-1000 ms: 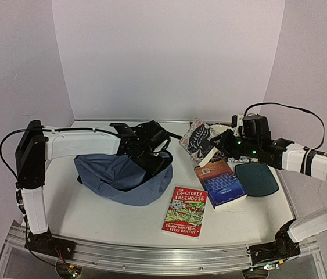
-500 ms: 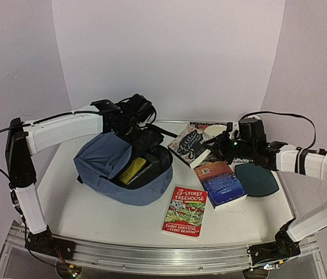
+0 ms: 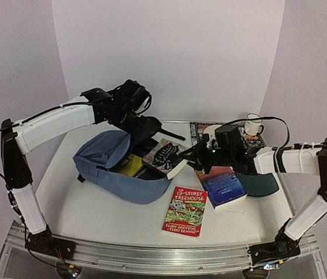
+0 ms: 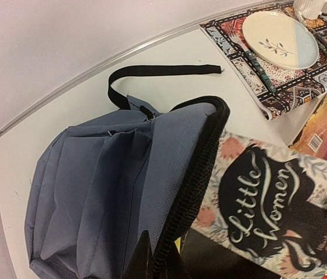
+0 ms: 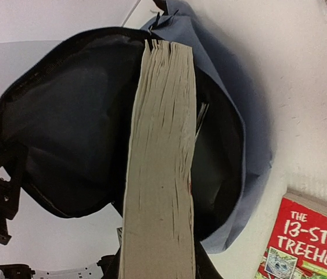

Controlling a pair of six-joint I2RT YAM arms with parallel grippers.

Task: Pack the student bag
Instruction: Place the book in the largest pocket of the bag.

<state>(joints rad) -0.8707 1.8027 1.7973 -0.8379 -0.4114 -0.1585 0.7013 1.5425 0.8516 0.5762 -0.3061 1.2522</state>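
The slate-blue student bag (image 3: 102,160) lies open at the table's left middle, a yellow item (image 3: 133,164) inside. My left gripper (image 3: 133,119) is shut on the bag's zipper rim (image 4: 195,180) and holds the flap up. My right gripper (image 3: 195,156) is shut on the "Little Women" book (image 3: 164,156), whose far end sits in the bag's mouth. In the right wrist view the book's page edge (image 5: 160,151) points into the dark lining (image 5: 64,133). The left wrist view shows the cover (image 4: 268,203) beside the rim.
A red "13-Storey Treehouse" book (image 3: 185,211) lies at the front middle. A blue book (image 3: 221,185) and a dark oval pad (image 3: 262,181) lie right of it. A patterned placemat (image 3: 201,130) with a plate (image 4: 279,32) and mug (image 3: 252,124) is at the back right.
My left gripper has risen, lifting the bag's flap and opening its mouth. My right gripper has carried the Little Women book leftward from the placemat area into the bag's opening.
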